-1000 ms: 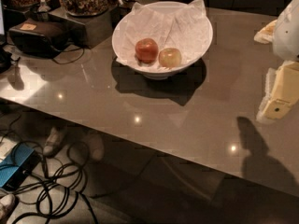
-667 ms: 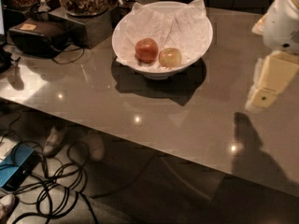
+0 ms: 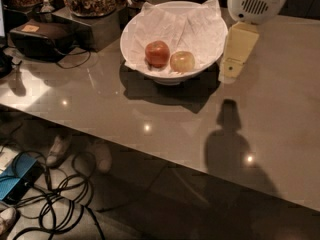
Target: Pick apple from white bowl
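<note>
Camera view showed your cream gripper [image 3: 231,70] just outside the rim of the wide white paper-lined bowl [image 3: 170,78]; you couldn't tell its jaw opening. The small pale yellow-green apple [image 3: 182,61] lay inside, screen-left of the jaws.

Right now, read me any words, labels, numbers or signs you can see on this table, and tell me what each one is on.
No text here can be read.
Black box: a small tan sticker on its top, too blurred to read.
Apple, red apple and white bowl: no writing shows.
Gripper, hanging just right of the bowl above the table: no writing shows.
</note>
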You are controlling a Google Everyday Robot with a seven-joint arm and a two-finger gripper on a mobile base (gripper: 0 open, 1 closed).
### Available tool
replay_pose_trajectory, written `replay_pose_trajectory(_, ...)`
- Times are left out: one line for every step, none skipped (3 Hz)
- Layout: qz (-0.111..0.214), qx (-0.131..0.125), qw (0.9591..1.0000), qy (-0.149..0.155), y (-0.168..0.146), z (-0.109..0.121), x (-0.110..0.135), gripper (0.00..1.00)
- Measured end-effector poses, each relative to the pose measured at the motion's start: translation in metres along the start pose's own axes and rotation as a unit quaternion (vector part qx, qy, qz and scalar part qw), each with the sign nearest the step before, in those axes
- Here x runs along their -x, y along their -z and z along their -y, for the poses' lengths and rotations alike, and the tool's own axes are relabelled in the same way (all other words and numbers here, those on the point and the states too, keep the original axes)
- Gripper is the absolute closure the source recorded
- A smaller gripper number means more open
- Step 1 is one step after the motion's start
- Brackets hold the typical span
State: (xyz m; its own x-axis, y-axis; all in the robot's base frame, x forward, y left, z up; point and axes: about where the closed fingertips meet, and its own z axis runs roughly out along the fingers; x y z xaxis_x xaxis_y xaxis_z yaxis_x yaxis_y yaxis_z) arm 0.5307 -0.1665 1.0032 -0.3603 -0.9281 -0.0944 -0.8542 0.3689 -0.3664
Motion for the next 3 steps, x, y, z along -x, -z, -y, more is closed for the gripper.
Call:
replay_pose_trajectory(0.004, -0.011, 0.9999, 0.002, 0.002, 0.004, 0.005, 0.00)
replay_pose_trajectory(-0.004, -0.025, 0.9997, 0.004, -0.014, 0.025, 0.062, 0.00)
replay_pose_trajectory(0.006, -0.028, 0.9996, 0.004, -0.016, 0.028, 0.065, 0.00)
